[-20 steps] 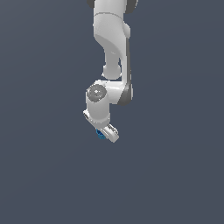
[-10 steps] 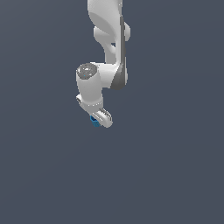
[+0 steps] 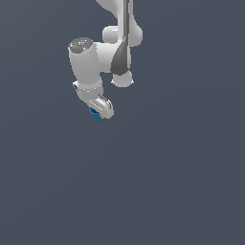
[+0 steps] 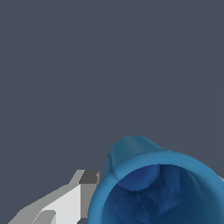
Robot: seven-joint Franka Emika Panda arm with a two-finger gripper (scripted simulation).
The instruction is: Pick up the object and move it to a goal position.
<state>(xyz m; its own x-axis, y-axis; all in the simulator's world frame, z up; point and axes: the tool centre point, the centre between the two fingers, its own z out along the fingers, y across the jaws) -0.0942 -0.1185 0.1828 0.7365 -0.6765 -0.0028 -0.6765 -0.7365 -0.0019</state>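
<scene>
While hanging down from the top edge of the exterior view, folds at a thick white elbow and ends near mid-height on the exterior view's left of centre. Of the arm [image 3: 87, 64], shows a rounded white segment with a grey cap, a dark grey band beside it, and the wrist tilted below.

Carries the gripper [image 3: 99, 114] at the lowest tip, angled down and toward the exterior view's right. Clamps there on the object [image 3: 95, 115], a tiny bright-blue piece peeking out between the white fingers, far smaller than the hand around it. Hangs in mid-air against the flat slate-grey background [image 3: 182, 182], with no surface or support to be made out beneath.

From the wrist view, fills the near corner with the object [image 4: 159, 188]: a round blue cup, mouth turned to the camera, with a darker hollow inside and a paler rim (the interior looks rough and uneven). Shows one grey-white finger [image 4: 65, 205] pressed against the cup's outer wall. Leaves only a pale sliver at the picture's edge for the opposite finger, too little to describe. Beyond, nothing but the same plain grey.
</scene>
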